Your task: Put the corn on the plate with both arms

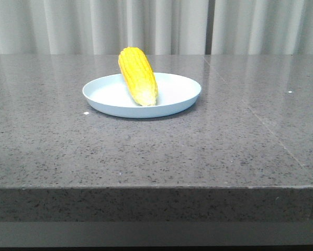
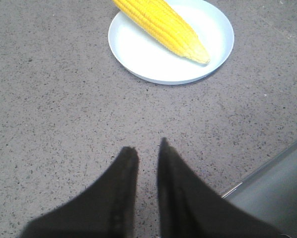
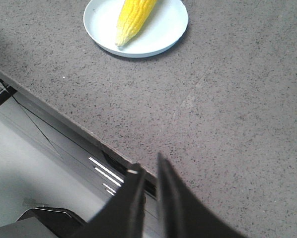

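Observation:
The yellow corn (image 1: 138,76) lies on the pale blue plate (image 1: 180,97), its paler tip toward the front and its thick end over the plate's far rim. Neither gripper shows in the front view. In the left wrist view my left gripper (image 2: 146,146) hangs over bare table, well short of the plate (image 2: 138,54) and corn (image 2: 161,25); its fingers stand close together with nothing between them. In the right wrist view my right gripper (image 3: 147,163) is at the table's front edge, far from the plate (image 3: 163,29) and corn (image 3: 131,20), fingers close together and empty.
The grey speckled table (image 1: 156,151) has its front edge (image 3: 64,119) right by the right gripper and near the left one (image 2: 267,168). Grey robot base parts (image 3: 49,168) lie below that edge. A pale curtain (image 1: 156,26) hangs behind the table.

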Action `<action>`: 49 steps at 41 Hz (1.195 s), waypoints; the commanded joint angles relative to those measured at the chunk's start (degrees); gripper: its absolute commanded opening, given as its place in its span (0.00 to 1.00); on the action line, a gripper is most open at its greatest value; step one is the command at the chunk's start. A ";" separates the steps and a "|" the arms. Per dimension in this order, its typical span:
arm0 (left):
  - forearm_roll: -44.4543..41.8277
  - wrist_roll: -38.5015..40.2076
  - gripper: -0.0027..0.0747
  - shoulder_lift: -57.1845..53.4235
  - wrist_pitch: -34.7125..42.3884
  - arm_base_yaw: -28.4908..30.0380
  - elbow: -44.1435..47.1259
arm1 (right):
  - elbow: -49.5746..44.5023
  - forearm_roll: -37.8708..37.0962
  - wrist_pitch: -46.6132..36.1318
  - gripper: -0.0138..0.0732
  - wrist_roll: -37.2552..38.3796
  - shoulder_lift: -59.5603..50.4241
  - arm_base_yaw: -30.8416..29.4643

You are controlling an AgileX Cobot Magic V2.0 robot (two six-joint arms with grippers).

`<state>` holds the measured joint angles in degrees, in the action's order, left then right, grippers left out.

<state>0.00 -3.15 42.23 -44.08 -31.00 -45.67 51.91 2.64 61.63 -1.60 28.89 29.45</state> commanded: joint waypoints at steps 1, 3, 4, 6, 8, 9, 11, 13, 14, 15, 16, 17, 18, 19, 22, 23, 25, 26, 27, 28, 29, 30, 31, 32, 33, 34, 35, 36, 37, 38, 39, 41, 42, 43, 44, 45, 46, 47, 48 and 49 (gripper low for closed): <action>0.00 0.35 0.01 -0.31 4.19 -0.33 -1.56 | 1.29 -0.45 -3.50 0.08 -0.63 0.28 -0.12; 0.00 0.35 0.01 -0.31 4.19 -0.33 -1.56 | 1.29 -0.45 -3.50 0.08 -0.63 0.28 -0.12; 0.00 0.35 0.01 -0.31 4.19 -0.33 -1.56 | 1.29 -0.45 -3.50 0.08 -0.63 0.28 -0.12; 0.00 0.35 0.01 -0.31 4.19 -0.33 -1.56 | 1.29 -0.51 -3.50 0.08 -0.63 0.28 -0.12; 0.00 0.35 0.01 -0.31 4.19 -0.33 -1.56 | 1.29 -0.51 -3.44 0.08 -0.63 0.28 -0.12; 0.00 0.35 0.01 -0.31 4.19 -0.33 -1.56 | 1.29 -0.51 -3.49 0.08 -0.63 0.28 -0.12; 0.00 0.35 0.01 -0.31 4.19 -0.33 -1.56 | 1.29 -0.44 -3.49 0.08 -0.63 0.28 -0.12; 0.00 0.35 0.01 -0.31 4.19 -0.33 -1.56 | 1.29 -0.44 -3.49 0.08 -0.63 0.28 -0.12; 0.00 0.35 0.01 -0.31 4.19 -0.33 -1.56 | 1.29 -0.44 -3.49 0.08 -0.63 0.28 -0.12; 0.00 0.35 0.01 -0.31 4.19 -0.33 -1.56 | 1.29 -0.44 -3.49 0.08 -0.63 0.28 -0.12; 0.00 0.35 0.01 -0.31 4.19 -0.33 -1.56 | 1.29 -0.44 -3.49 0.08 -0.63 0.28 -0.12; 0.00 0.35 0.01 -0.31 4.19 -0.33 -1.56 | 1.29 -0.44 -3.49 0.08 -0.63 0.28 -0.12; 0.00 0.35 0.01 -0.31 4.19 -0.33 -1.56 | 1.29 -0.44 -3.49 0.08 -0.63 0.28 -0.12; 0.00 0.35 0.01 -0.31 4.19 -0.33 -1.56 | 1.29 -0.44 -3.49 0.08 -0.63 0.28 -0.12; 0.00 0.35 0.01 -0.31 4.19 -0.33 -1.56 | 1.29 -0.44 -3.49 0.08 -0.63 0.28 -0.12; 0.00 0.35 0.01 -0.31 4.19 -0.33 -1.56 | 1.29 -0.44 -3.49 0.08 -0.63 0.28 -0.12; 0.00 0.35 0.01 -0.31 4.19 -0.33 -1.56 | 1.29 -0.44 -3.49 0.08 -0.63 0.28 -0.12; 0.00 0.35 0.01 -0.31 4.31 -0.33 -1.56 | 1.29 -0.44 -3.49 0.08 -0.63 0.28 -0.12; 0.00 0.35 0.01 -0.31 4.32 -0.33 -1.40 | 1.29 -0.44 -3.49 0.08 -0.63 0.28 -0.12; 0.00 0.35 0.01 -0.58 4.32 -0.33 -1.44 | 1.29 -0.44 -3.49 0.08 -0.63 0.28 -0.12; 0.00 0.35 0.01 -0.87 4.32 -0.33 -1.44 | 1.29 -0.44 -3.49 0.08 -0.63 0.28 -0.12; 0.00 0.35 0.01 -1.19 4.32 0.11 -1.44 | 1.29 -0.44 -3.43 0.08 -0.63 0.28 -0.12; 0.00 0.35 0.01 -1.47 4.32 0.67 -1.44 | 1.29 -0.44 -3.48 0.08 -0.63 0.28 -0.12; 0.00 0.35 0.01 -2.00 4.32 1.19 -1.44 | 1.29 -0.44 -3.48 0.08 -0.63 0.28 -0.12; 0.00 0.35 0.01 -2.54 4.32 1.78 -1.44 | 1.29 -0.44 -3.48 0.08 -0.63 0.28 -0.12; 0.00 0.35 0.01 -3.11 4.32 2.76 -1.44 | 1.29 -0.44 -3.48 0.08 -0.63 0.28 -0.12; 0.00 0.35 0.01 -4.22 4.32 4.00 -1.20 | 1.29 -0.44 -3.48 0.08 -0.63 0.28 -0.12; 0.00 0.35 0.01 -5.01 4.84 5.04 -0.70 | 1.29 -0.44 -3.48 0.08 -0.63 0.28 -0.12; 0.00 0.35 0.01 -6.22 5.37 6.57 -0.12 | 1.29 -0.44 -3.48 0.08 -0.63 0.28 -0.12; 0.00 0.35 0.01 -7.15 6.30 8.19 0.86 | 1.29 -0.44 -3.48 0.08 -0.63 0.28 -0.12; 0.00 0.35 0.01 -8.45 7.40 9.42 2.03 | 1.29 -0.44 -3.48 0.08 -0.63 0.28 -0.12; -0.33 0.35 0.01 -10.51 9.77 12.30 4.29 | 1.29 -0.44 -3.48 0.08 -0.63 0.28 -0.12; -0.67 0.35 0.01 -11.96 11.79 13.50 6.10 | 1.29 -0.44 -3.48 0.08 -0.63 0.28 -0.12; -0.80 0.35 0.01 -13.48 13.40 15.00 7.55 | 1.29 -0.44 -3.48 0.08 -0.63 0.28 -0.12; -1.06 0.35 0.01 -14.66 15.56 16.05 9.61 | 1.29 -0.44 -3.48 0.08 -0.63 0.28 -0.12; -1.23 0.35 0.01 -16.26 17.10 17.34 11.26 | 1.29 -0.44 -3.48 0.08 -0.63 0.28 -0.12; -1.23 0.35 0.01 -17.52 18.62 18.25 12.95 | 1.29 -0.44 -3.48 0.08 -0.63 0.28 -0.12; -1.23 0.35 0.01 -18.84 20.62 19.07 15.30 | 1.29 -0.44 -3.48 0.08 -0.63 0.28 -0.12; -1.23 0.35 0.01 -20.61 22.05 20.07 17.06 | 1.29 -0.44 -3.48 0.08 -0.63 0.28 -0.12; -1.23 0.35 0.01 -21.98 23.74 20.74 19.40 | 1.29 -0.44 -3.48 0.08 -0.63 0.28 -0.12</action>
<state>-1.21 -3.15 23.73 -29.75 -12.38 -29.99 51.91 2.64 61.79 -1.60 28.89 29.45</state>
